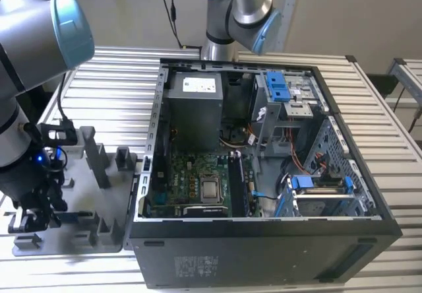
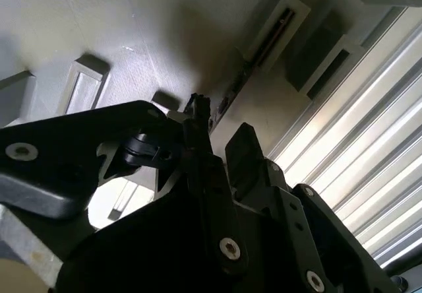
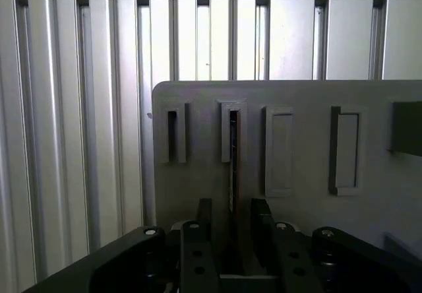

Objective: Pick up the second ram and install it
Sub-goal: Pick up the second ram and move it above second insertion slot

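found the gripper (image 3: 232, 210) low over the grey holder (image 3: 310, 98), fingers (image 3: 204, 217) parted to a middling width and closed on nothing. saw the second ram (image 3: 234, 151) standing on its long edge in one of the holder's slots, running from ahead of the fingertips back into the gap between them, with one finger on each side and a little clear space on both. caught much the same in the second wrist view: the thin dark stick leading out of its raised slot straight toward the fingertips, one finger close by its near end and the other just across the gap. counted more raised slots (image 3: 280, 151) in a row with the ram's own, ahead of the gripper and off to both sides of it. noted the ribbed metal table top (image 3: 79, 141) past the holder's far edge, beyond the fingertips. in the exterior view, placed the gripper at the end of the holder farthest from the open pc case (image 1: 264, 240), with upright pegs (image 1: 99, 164) between the two. put the case just beside the holder's edge, well apart from the fingers. picked out inside it a green motherboard (image 1: 198, 187), a grey power supply box (image 1: 194, 108) and blue-tabbed drive brackets (image 1: 280, 85). noticed another arm's grey and blue joint (image 1: 244, 16) behind the case, farthest of all from the gripper.
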Tool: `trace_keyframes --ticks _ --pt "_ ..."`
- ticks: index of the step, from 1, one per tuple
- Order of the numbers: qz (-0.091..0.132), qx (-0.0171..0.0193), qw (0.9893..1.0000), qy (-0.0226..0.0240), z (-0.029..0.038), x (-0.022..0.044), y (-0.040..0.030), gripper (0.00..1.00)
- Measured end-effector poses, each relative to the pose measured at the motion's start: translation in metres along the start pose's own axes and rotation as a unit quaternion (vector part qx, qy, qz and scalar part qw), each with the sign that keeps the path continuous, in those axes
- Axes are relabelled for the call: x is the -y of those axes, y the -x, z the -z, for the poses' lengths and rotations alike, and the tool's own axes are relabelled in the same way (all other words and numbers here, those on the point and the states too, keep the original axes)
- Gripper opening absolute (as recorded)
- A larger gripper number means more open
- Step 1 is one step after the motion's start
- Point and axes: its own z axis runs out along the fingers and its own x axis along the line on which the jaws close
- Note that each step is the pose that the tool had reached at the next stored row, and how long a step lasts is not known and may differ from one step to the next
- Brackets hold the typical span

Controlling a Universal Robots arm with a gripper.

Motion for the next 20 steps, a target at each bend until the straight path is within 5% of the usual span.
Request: trace_keyframes --ticks 2,9,20 --pt "0.000 0.0000 1.0000 0.0000 -0.0001 0.0000 0.0000 0.27" --pt "0.000 0.0000 1.0000 0.0000 -0.0002 0.0000 0.0000 0.14" --pt "0.000 0.0000 1.0000 0.0000 -0.0005 0.0000 0.0000 0.14"
